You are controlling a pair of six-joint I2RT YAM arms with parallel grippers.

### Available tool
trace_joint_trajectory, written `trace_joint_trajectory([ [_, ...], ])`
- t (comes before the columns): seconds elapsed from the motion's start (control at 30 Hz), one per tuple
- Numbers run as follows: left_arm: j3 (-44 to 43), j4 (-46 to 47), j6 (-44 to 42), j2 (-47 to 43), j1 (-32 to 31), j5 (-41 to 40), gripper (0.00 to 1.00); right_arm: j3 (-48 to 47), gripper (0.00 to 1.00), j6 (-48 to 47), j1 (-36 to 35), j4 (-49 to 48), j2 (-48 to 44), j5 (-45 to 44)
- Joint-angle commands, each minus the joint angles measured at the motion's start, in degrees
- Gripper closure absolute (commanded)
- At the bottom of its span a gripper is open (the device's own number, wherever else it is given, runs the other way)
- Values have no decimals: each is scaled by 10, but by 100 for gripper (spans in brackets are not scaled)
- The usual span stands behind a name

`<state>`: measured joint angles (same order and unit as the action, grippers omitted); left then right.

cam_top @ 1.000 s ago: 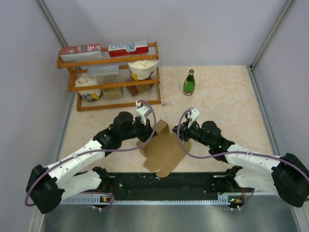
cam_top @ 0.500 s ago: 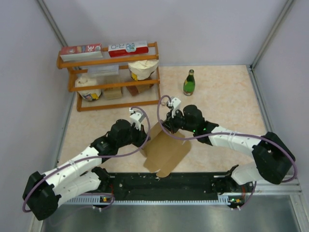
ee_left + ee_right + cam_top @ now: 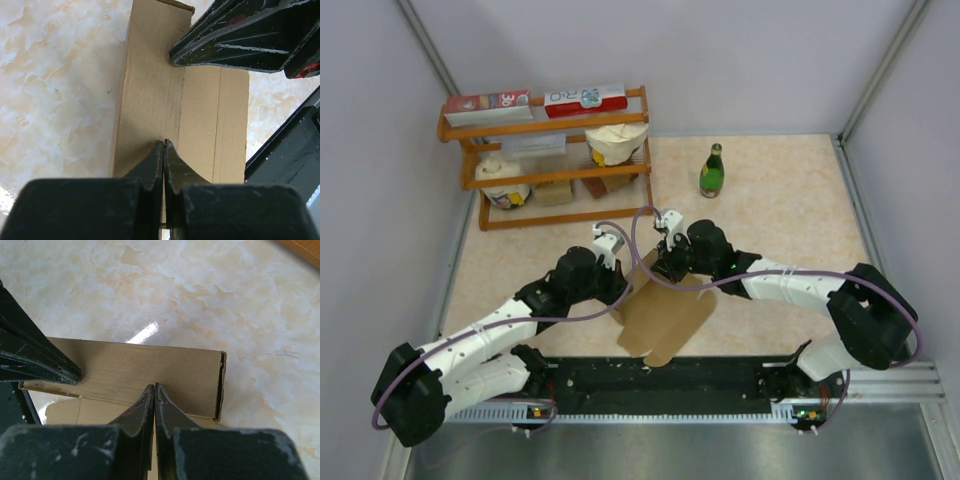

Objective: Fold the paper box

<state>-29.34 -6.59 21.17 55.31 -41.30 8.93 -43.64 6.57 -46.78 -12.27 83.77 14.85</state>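
Note:
The paper box (image 3: 668,312) is a plain brown cardboard sheet lying mostly flat at the table's middle, with its back left flap (image 3: 647,268) folded up. My left gripper (image 3: 624,290) is shut, tips resting on the creased panel (image 3: 150,100) with nothing between the fingers. My right gripper (image 3: 661,270) is shut too, its tips (image 3: 154,386) against the raised flap (image 3: 145,365). In the left wrist view the right fingers (image 3: 225,45) press the flap near its far end. In the right wrist view a left finger (image 3: 35,360) shows at the left edge.
A wooden shelf (image 3: 550,160) with cartons and bags stands at the back left. A green bottle (image 3: 711,172) stands at the back middle. A black strip (image 3: 660,376) runs along the near edge between the arm bases. Grey walls close both sides.
My right arm has swung left from the sheet's right side to the raised back flap, and its jaws have closed. The left gripper has drawn back slightly to the left.

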Motion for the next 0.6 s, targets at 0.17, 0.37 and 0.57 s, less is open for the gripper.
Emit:
trace_joint_trajectory([
  [0.17,8,24,5,4,-1,7,100,-24,100,-16,-7,20,5,-18],
  [0.37,-5,8,0,-7,-1,2,100,-8,100,-10,-7,2,-26,-25],
  [0.57,-42,-22,-5,-31,0,-16,98,2,92,-3,-8,-3,-92,-48],
])
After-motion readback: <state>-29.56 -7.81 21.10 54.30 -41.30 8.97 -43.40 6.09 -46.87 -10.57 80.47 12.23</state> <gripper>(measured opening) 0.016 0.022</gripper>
